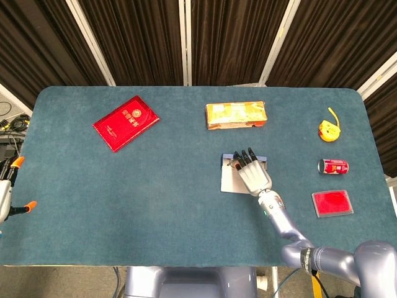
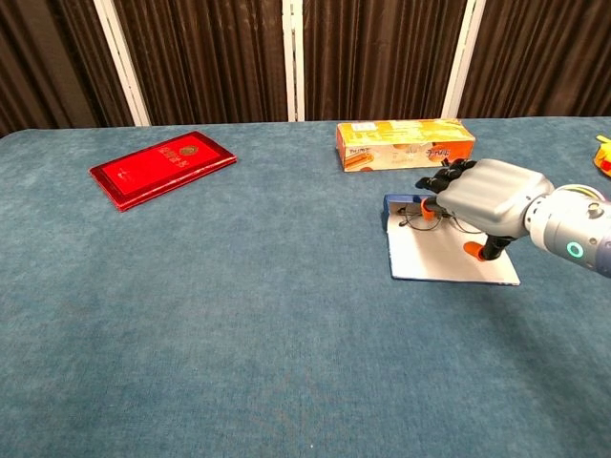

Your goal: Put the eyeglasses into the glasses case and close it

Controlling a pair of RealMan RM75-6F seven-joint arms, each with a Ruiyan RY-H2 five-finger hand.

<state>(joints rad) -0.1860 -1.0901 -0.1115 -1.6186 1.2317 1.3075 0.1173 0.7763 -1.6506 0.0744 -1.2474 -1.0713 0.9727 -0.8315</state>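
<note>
Right hand (image 2: 492,198) is down at table level, fingers (image 2: 439,181) curled, grip unclear, over light, fragile eyeglasses (image 2: 431,219) beneath them; pinching the bridge looks safest.

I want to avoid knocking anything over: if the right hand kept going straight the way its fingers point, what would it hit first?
Probably the orange snack box; the right hand points roughly toward it over the glasses case.

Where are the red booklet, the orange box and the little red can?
Flat red booklet (image 1: 126,123), head view, middle of its cover.
Long orange cardboard box (image 2: 405,145), chest view, middle of its front side.
Small red can (image 1: 333,166), head view, middle of its side.
</note>
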